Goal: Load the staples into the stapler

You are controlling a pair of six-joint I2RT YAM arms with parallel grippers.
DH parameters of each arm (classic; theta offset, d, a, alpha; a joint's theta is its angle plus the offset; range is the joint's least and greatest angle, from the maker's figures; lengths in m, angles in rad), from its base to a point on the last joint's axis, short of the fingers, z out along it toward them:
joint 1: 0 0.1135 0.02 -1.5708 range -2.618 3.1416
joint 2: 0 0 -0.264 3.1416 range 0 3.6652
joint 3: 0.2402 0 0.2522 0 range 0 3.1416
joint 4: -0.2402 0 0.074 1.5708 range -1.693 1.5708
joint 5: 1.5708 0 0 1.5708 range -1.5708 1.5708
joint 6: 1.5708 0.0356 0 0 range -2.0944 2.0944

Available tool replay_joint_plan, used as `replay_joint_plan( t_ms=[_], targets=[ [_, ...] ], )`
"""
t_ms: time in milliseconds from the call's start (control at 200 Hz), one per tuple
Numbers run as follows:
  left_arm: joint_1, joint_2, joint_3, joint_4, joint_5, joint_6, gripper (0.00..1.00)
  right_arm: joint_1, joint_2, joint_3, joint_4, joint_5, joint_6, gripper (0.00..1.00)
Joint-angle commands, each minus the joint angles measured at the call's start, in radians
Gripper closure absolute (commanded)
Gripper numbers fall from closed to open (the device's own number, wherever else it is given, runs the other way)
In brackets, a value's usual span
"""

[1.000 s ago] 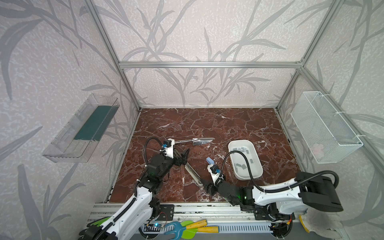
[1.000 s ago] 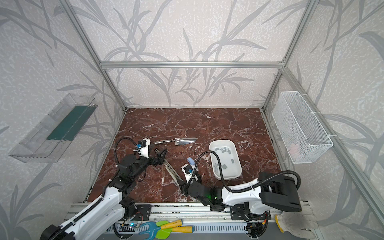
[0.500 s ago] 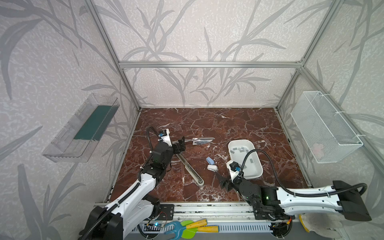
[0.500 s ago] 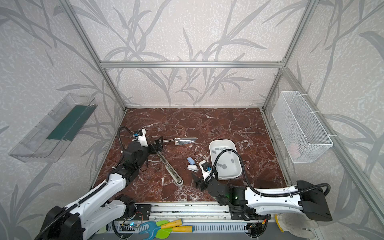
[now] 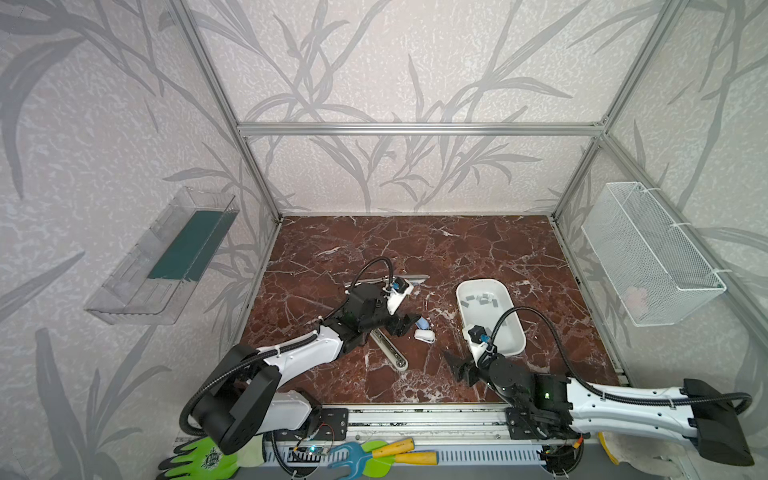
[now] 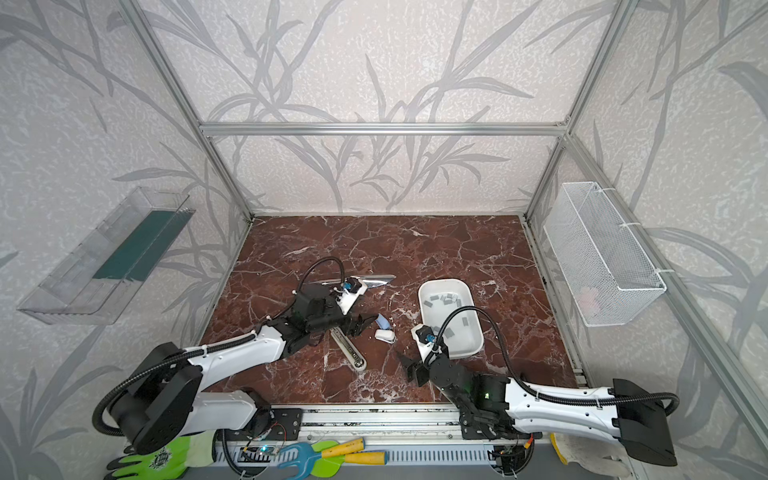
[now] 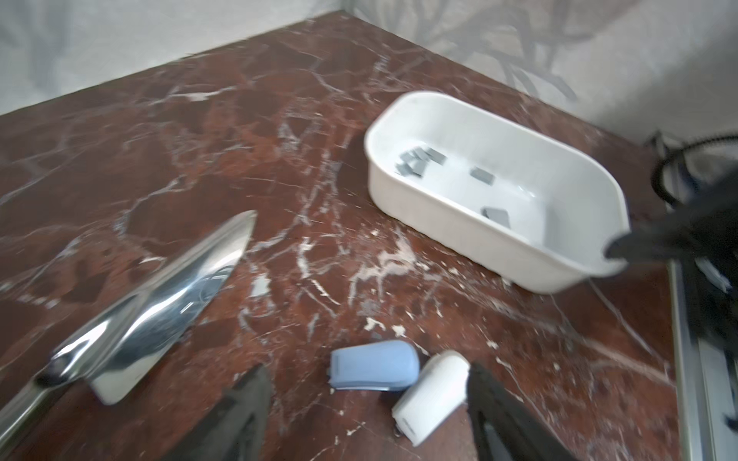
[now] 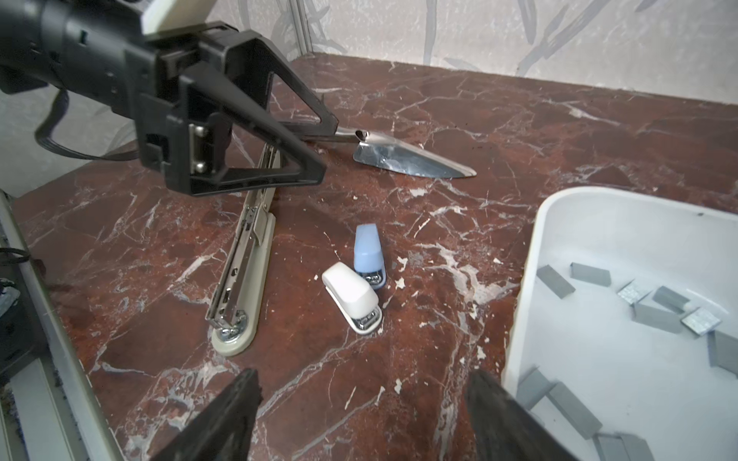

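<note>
Top views high, downward; wrists close, sharing staples (image 7: 413, 163).

Left wrist view is blurred; I can't count the staples (image 7: 415, 161) in the tray (image 7: 491, 235). The trowel (image 7: 167, 291) handle runs off frame. From the right wrist, the left gripper (image 8: 326, 147) hides the far end of the long stapler (image 8: 251, 279); the tray is cut by the frame edge.

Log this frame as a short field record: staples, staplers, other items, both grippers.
staples: loose in the white tub
small staplers: blue stapler and white stapler, side by side, closed
long stapler: lying opened out
trowel: lying beyond the staplers
left gripper: open, empty, near the blue stapler
right gripper: open, empty, beside the tub
</note>
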Motion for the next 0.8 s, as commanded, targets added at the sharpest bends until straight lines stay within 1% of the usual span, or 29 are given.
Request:
replay_joint_plan(
  t_ms=[0, 80, 155, 210, 265, 325, 355, 380, 470, 570, 690, 795],
  targets=[
    [-0.062, 0.042, 0.036, -0.126, 0.109, 0.314, 0.27, -0.064, 0.040, 0.006, -0.045, -0.094, 0.034, 0.20],
    [-0.101, 0.054, 0.040, -0.155, 0.074, 0.368, 0.27, -0.093, 0.070, 0.016, -0.065, -0.099, 0.041, 0.21],
    [-0.119, 0.084, 0.059, -0.186, 0.085, 0.406, 0.28, -0.123, 0.088, 0.014, -0.061, -0.109, 0.053, 0.21],
    [-0.140, 0.118, 0.103, -0.267, 0.084, 0.449, 0.30, -0.155, 0.105, 0.013, -0.062, -0.118, 0.065, 0.21],
    [-0.167, 0.151, 0.152, -0.357, 0.066, 0.494, 0.35, -0.183, 0.124, 0.012, -0.062, -0.119, 0.071, 0.21],
    [-0.190, 0.179, 0.183, -0.405, 0.038, 0.527, 0.37, -0.205, 0.138, 0.015, -0.067, -0.121, 0.076, 0.21],
    [-0.198, 0.192, 0.190, -0.408, 0.021, 0.533, 0.37, -0.206, 0.141, 0.020, -0.075, -0.123, 0.075, 0.21],
    [-0.201, 0.200, 0.196, -0.410, 0.008, 0.535, 0.37, -0.238, 0.143, 0.026, -0.083, -0.124, 0.074, 0.21],
    [-0.201, 0.217, 0.209, -0.411, -0.018, 0.539, 0.36, -0.241, 0.143, 0.036, -0.094, -0.118, 0.068, 0.22],
    [-0.200, 0.216, 0.208, -0.408, -0.014, 0.554, 0.36, -0.242, 0.142, 0.043, -0.088, -0.131, 0.057, 0.22],
    [-0.201, 0.227, 0.205, -0.382, -0.033, 0.567, 0.36, -0.242, 0.137, 0.071, -0.145, -0.106, 0.053, 0.23],
    [-0.200, 0.250, 0.222, -0.379, -0.093, 0.556, 0.36, -0.242, 0.135, 0.096, -0.189, -0.073, 0.060, 0.22]
  ],
)
